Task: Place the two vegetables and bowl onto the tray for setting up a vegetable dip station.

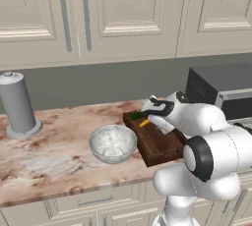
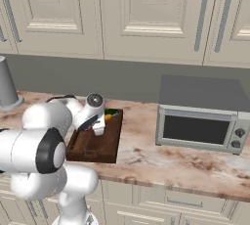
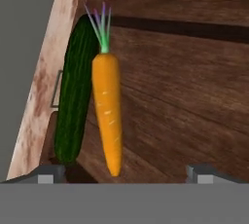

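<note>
Two vegetables lie on the tray (image 1: 157, 146) atop marbled counter (image 1: 54, 156); gripper (image 3: 124, 173) spread.

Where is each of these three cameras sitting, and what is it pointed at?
Left base view: behind the arm to its left, looking down at the counter, bowl and tray; the white arm rises lower right.
Right base view: behind to its right, on the same tray, plus a toaster oven; arm lower left.
Hand view: on the hand, over the carrot and dark-green vegetable on the tray; the open gripper at the bottom.
</note>
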Robot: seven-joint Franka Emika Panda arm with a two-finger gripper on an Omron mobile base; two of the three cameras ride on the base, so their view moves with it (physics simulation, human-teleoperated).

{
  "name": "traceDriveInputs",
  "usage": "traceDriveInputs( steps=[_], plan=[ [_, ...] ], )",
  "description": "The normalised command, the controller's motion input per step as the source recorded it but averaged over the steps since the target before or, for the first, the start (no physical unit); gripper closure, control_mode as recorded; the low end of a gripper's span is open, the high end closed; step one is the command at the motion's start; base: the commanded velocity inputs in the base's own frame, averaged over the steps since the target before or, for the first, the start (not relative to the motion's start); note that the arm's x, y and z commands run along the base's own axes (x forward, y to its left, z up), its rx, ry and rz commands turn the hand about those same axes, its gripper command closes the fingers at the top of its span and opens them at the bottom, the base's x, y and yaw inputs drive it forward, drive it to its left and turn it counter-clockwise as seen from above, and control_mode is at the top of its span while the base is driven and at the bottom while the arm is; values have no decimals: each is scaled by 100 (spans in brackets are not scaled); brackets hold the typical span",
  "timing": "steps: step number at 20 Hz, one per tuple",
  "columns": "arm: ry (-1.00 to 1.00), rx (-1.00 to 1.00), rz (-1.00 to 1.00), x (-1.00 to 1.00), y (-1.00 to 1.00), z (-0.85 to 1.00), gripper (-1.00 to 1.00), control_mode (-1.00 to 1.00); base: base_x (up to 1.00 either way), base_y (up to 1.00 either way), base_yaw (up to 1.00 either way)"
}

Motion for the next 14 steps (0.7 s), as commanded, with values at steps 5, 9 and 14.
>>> traceDriveInputs(
  steps=[5, 9, 14],
  plan=[
    [7, -3, 0, -29, 0, 56, -100, -100, 0, 0, 0],
    [13, -1, 0, -28, 0, 58, -100, -100, 0, 0, 0],
    [10, 0, 1, -43, 0, 46, -100, -100, 0, 0, 0]
  ],
)
